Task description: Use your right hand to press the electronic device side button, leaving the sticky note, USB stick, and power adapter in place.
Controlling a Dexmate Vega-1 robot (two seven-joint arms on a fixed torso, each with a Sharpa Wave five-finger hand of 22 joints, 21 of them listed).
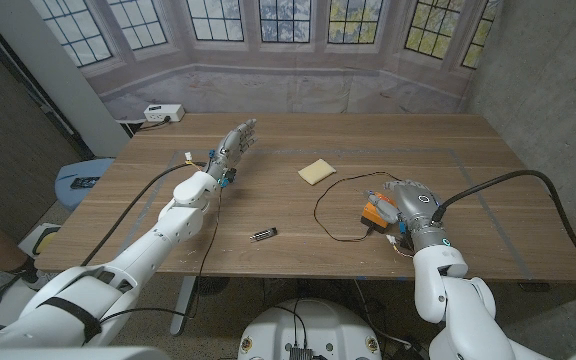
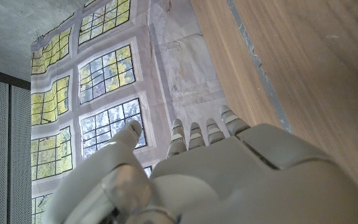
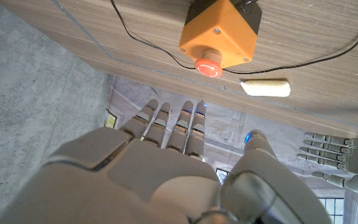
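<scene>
Right hand (image 1: 413,205), fingers spread and empty, is seen at the frame's right, just beside the orange electronic device (image 1: 375,212); its red button (image 3: 208,66) is judged not yet pressed. Sticky note (image 1: 316,172) and USB stick (image 1: 262,234) are left untouched on the bench (image 1: 298,260).

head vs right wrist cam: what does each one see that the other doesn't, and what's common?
Head view alone: the USB stick lying on the table between the arms, a white power adapter at the far left corner, and the whole left arm.
Right wrist view alone: the red button on the side of the orange device, facing the right hand, whose fingers are apart and clear of it.
Both: the device, its black cable, the yellow sticky note, the left hand.
</scene>
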